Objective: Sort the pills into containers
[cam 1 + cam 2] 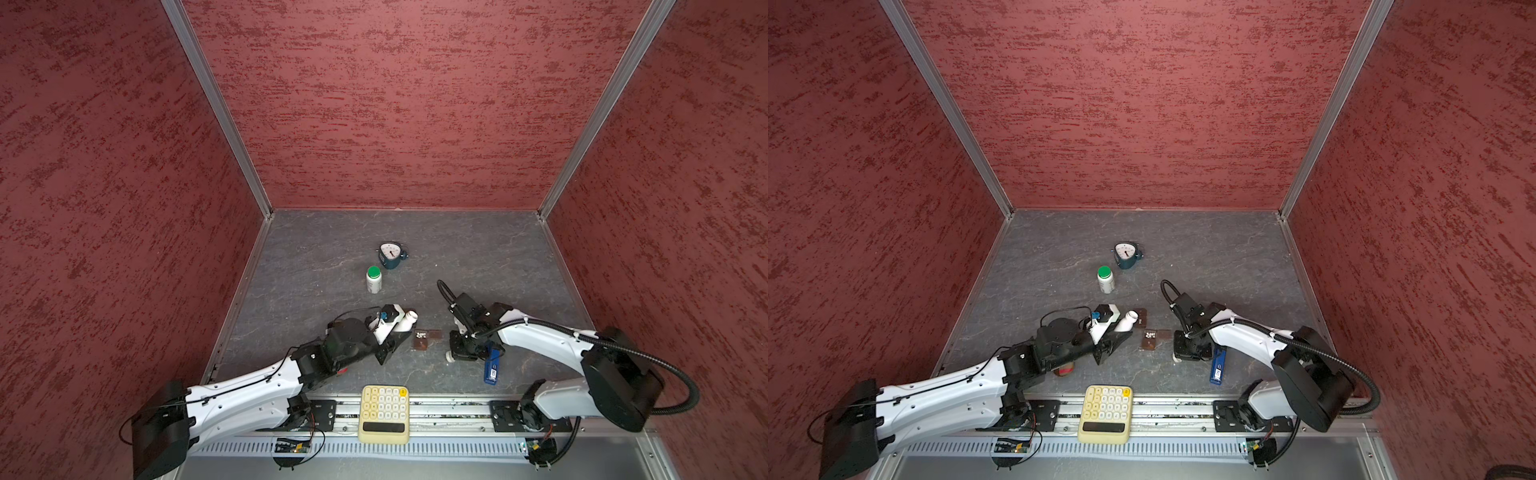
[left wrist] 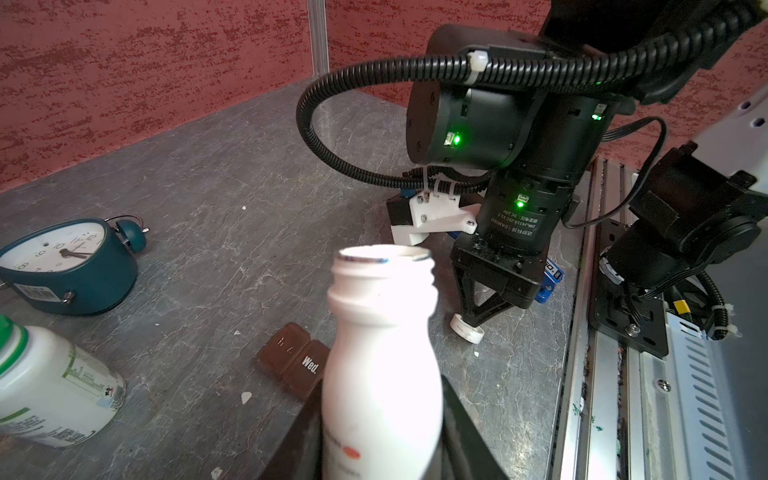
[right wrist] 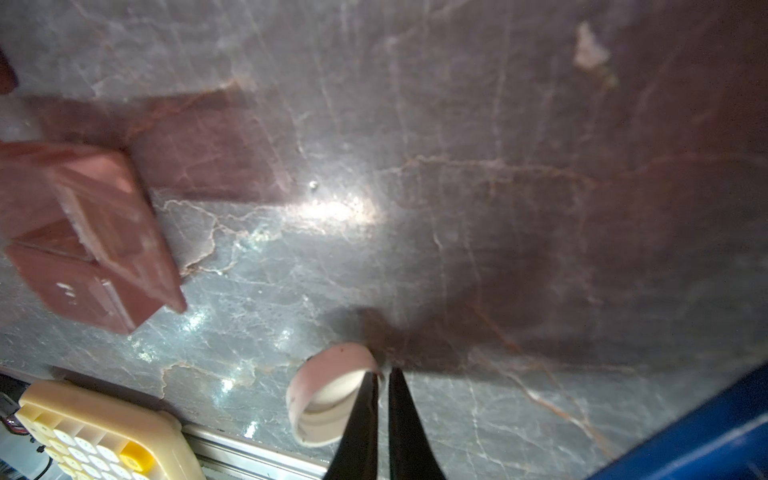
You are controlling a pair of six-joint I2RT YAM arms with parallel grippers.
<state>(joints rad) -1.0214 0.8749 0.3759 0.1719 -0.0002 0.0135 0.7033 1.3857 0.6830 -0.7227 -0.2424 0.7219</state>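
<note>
My left gripper [image 2: 380, 390] is shut on a small all-white bottle [image 2: 380, 332], uncapped and tilted, its mouth towards the containers [image 1: 405, 320]. One brown container piece [image 1: 422, 341] lies between the arms with a cell open and tiny white pills [image 1: 420, 333] inside. A second piece [image 1: 1140, 318] lies beside the bottle's mouth; the left wrist view shows a piece [image 2: 293, 359] marked "Wed.". My right gripper [image 3: 384, 374] stands on the table, shut on the rim of a white cap [image 3: 328, 399], one finger inside it and one outside [image 1: 450, 356].
A teal alarm clock [image 1: 390, 254] and a white bottle with a green cap [image 1: 374, 280] stand behind the work area. A blue stick-shaped object [image 1: 492, 365] lies under the right arm. A cream calculator [image 1: 384, 413] rests on the front rail.
</note>
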